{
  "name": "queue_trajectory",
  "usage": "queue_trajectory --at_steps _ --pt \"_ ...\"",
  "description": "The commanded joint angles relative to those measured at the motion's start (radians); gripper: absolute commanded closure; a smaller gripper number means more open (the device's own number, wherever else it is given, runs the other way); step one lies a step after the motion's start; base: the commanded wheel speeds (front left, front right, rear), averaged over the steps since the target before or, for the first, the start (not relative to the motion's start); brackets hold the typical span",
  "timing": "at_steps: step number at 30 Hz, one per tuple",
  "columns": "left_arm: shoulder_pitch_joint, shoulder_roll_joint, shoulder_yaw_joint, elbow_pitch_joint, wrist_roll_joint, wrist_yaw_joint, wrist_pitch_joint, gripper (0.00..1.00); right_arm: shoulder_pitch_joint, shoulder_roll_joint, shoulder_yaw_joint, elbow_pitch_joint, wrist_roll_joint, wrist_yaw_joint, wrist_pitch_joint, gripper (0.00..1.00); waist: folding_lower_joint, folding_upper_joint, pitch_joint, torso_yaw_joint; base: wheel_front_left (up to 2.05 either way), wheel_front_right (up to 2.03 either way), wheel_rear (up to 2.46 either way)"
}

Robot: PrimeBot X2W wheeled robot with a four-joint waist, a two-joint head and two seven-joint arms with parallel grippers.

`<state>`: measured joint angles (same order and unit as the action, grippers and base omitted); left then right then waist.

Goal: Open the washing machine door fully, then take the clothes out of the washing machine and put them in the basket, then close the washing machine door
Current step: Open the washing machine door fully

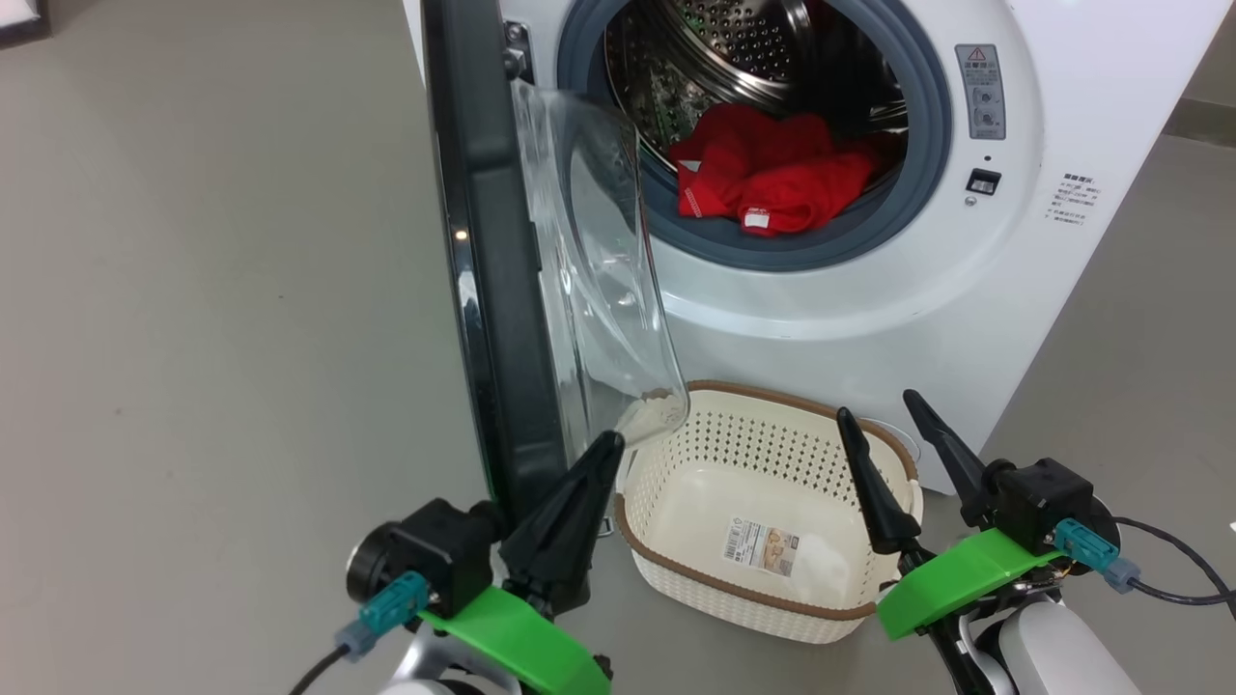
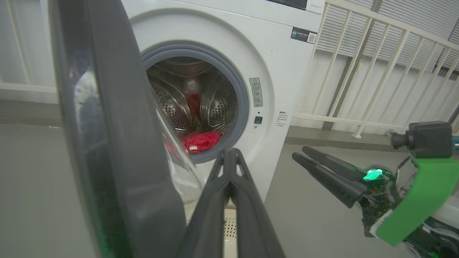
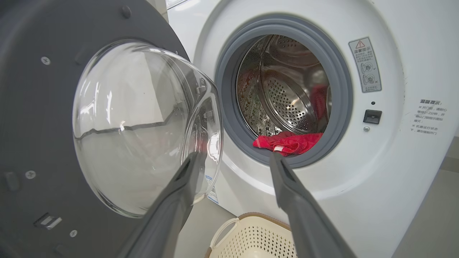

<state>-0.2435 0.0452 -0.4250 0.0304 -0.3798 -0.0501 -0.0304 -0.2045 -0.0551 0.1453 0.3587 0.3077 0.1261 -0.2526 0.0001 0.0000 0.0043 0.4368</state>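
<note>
The white washing machine (image 1: pixel 966 290) stands with its mouth uncovered. The washing machine door (image 1: pixel 492 290) is swung out on the left, edge-on in the head view, its glass bowl facing the drum. The basket (image 1: pixel 734 444) sits on the floor just before the machine. The clothes (image 1: pixel 772 179) lie at the drum's front lip (red, one white label). The left gripper (image 1: pixel 606 446) is pinched together beside the door's lower edge, holding nothing. The right gripper (image 1: pixel 879 406) is spread wide and empty over the basket's right end.

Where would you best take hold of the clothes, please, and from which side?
I'd grip the raised front fold of the clothes, near the white label; it bunches up at the grey ring, nearest the opening. Come straight in from the front with the open right gripper, keeping right of the door, which stands open on the left.
</note>
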Motion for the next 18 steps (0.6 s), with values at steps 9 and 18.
queue_trajectory --at_steps 9,18 --pt "-0.007 0.022 0.034 0.051 0.006 0.036 0.026 1.00 -0.010 0.005 0.020 -0.021 0.003 0.005 -0.009 0.00 0.0000 0.0000 0.009 0.010 0.00 0.00 0.00" --pt "0.008 0.039 0.073 0.065 0.029 0.114 0.016 1.00 -0.004 0.005 0.021 -0.007 0.002 0.005 -0.009 0.00 0.0000 0.0000 0.012 0.032 0.00 0.00 0.00"
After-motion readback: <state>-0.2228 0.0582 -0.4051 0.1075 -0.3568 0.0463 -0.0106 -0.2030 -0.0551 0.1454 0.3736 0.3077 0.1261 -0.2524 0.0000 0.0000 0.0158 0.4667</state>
